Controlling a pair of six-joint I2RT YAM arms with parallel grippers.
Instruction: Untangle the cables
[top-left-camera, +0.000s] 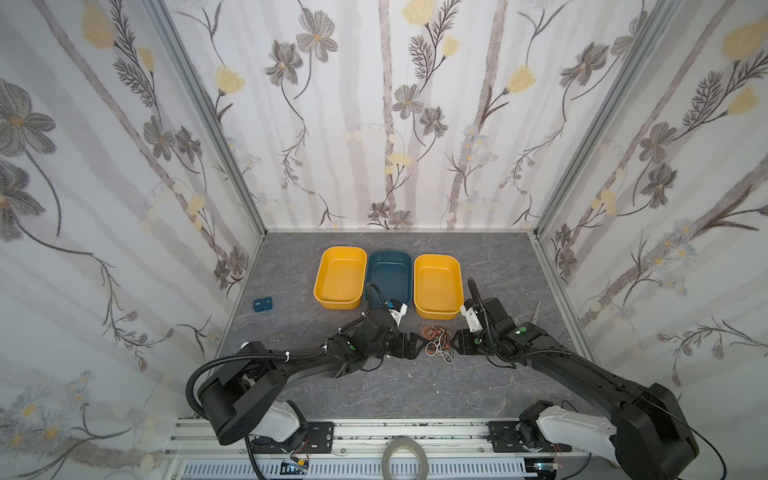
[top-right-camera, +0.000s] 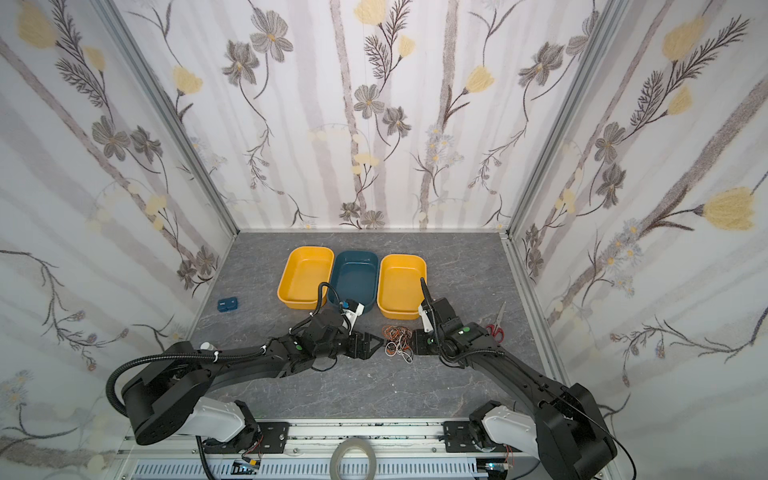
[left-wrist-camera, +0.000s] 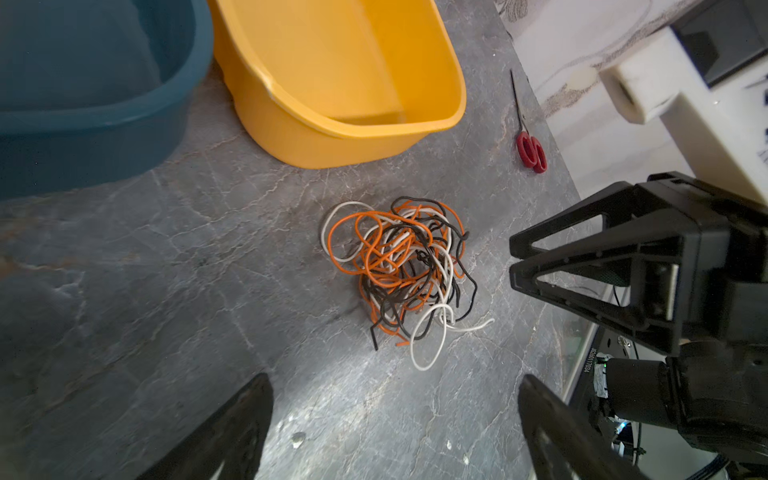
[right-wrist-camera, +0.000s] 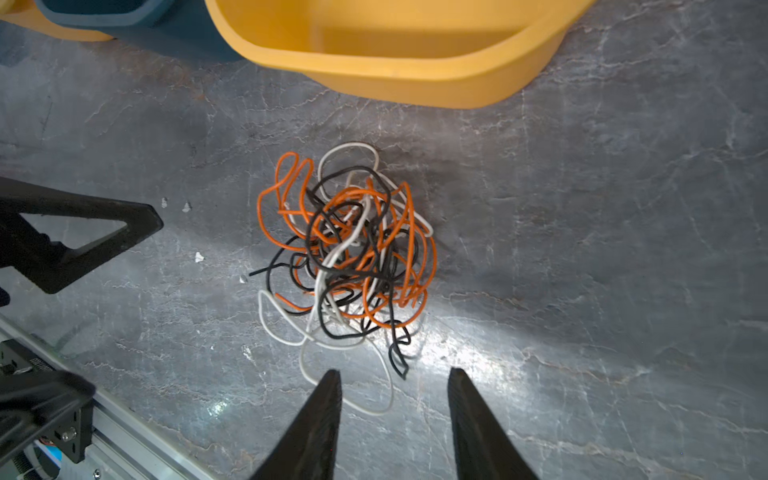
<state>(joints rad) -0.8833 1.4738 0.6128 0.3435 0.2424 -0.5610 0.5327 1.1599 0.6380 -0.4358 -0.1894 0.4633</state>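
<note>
The cables (top-left-camera: 436, 338) (top-right-camera: 397, 340) are thin orange, white and black wires in one knotted pile on the grey table, in front of the trays. My left gripper (top-left-camera: 420, 341) (left-wrist-camera: 395, 378) sits just left of the pile, open wide, with bare table between its fingers. My right gripper (top-left-camera: 457, 343) (right-wrist-camera: 395, 372) sits just right of the pile, open, its jaws partly apart. In the right wrist view the cables (right-wrist-camera: 349, 257) lie ahead of the fingertips; a white loop trails by one finger and a black end lies near the gap. Neither gripper holds a cable.
Three trays stand behind the pile: a yellow tray (top-left-camera: 340, 248), a blue tray (top-left-camera: 390, 252) and another yellow tray (top-left-camera: 436, 256). Red-handled scissors (top-left-camera: 536, 311) lie at the right wall. A small blue box (top-left-camera: 262, 304) lies far left. A tape roll (top-left-camera: 405, 444) rests on the front rail.
</note>
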